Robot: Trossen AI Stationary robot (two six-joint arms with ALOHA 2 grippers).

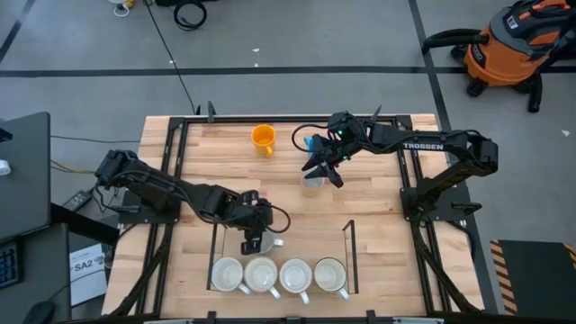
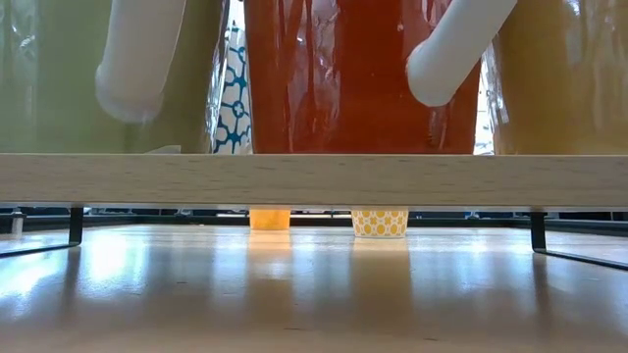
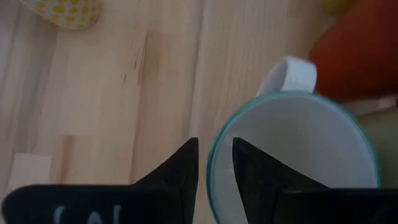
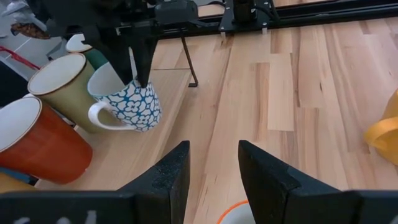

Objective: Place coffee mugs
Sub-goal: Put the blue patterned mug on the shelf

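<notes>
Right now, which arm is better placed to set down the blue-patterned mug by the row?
The left. Its pincer grips the rim of the blue-patterned mug, just behind the row of mugs. The right pincer is open, far back near the orange mug.

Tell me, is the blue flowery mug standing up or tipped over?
Standing up. The blue flowery mug is held upright above the table, its mouth open upward, while the left claw pinches its rim.
</notes>
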